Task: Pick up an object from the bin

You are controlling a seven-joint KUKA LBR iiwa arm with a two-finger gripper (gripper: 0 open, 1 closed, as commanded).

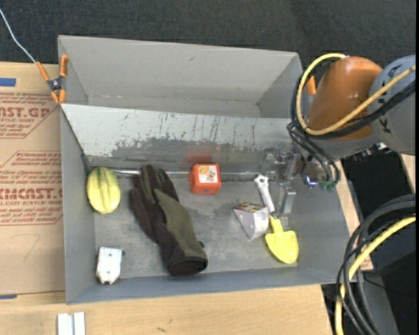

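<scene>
My gripper [278, 209] hangs in the right part of the bin, its two fingers spread apart and pointing down, open. Just below the fingertips lies a yellow spade-shaped toy [283, 246], its short handle pointing up toward the gap between the fingers. To the left of that, a small white crumpled packet [251, 221] lies touching the left finger [265, 192]. I see nothing held between the fingers. An orange cube [205, 178] with a printed face rests near the back wall, left of the gripper.
A dark brown and olive glove [167, 220] sprawls across the middle of the floor. A pale yellow ribbed fruit [103, 190] lies at the left wall and a small white block [108, 264] at the front left corner. The arm enters from the right.
</scene>
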